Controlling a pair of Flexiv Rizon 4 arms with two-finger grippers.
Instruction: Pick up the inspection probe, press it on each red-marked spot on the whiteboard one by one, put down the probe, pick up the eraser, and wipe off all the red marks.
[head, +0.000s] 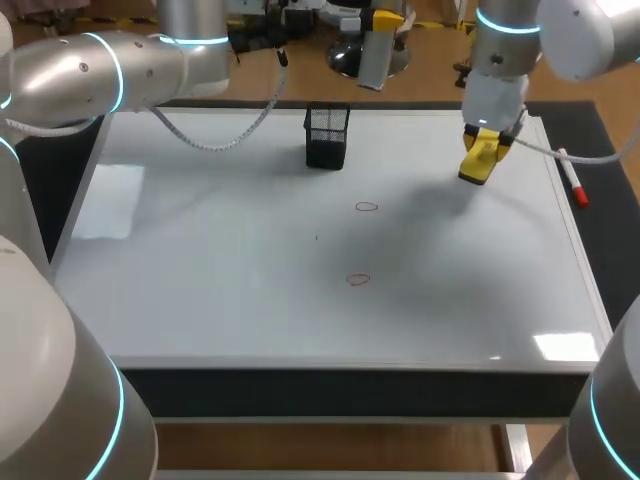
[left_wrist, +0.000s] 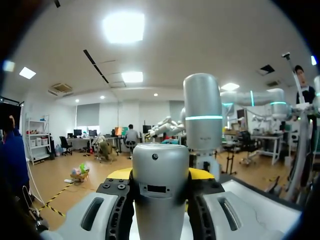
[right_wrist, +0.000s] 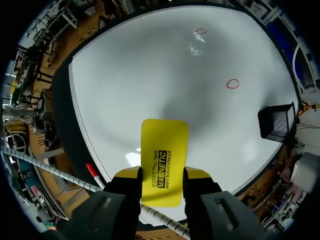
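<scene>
Head view: whiteboard (head: 200, 300) lies flat across the table, and we count two small red rings on it. The far red mark (head: 367, 207) sits near the board's middle and the near red mark (head: 358, 280) sits closer to the front edge, both intact. A black mesh holder (head: 327, 137) stands upright towards the back edge. The right gripper (head: 483, 160) hangs over the back right part of the board, well apart from both marks, and its shadow falls on the surface below it. Right wrist view: the yellow tips press on the two long sides of the yellow eraser (right_wrist: 165, 145), so it is pinched firmly and juts out ahead of the gripper above the board. The whiteboard marker (head: 573, 182), white with a red end, lies just beside the board's right edge, and no gripper touches it. The left arm (head: 100, 70) comes in over the back left corner, away from the marks. Left wrist view: a silver cylinder (left_wrist: 160, 165) blocks the view just ahead of the left gripper (left_wrist: 160, 176). That gripper is partly open, holding the cylinder between its fingers.
</scene>
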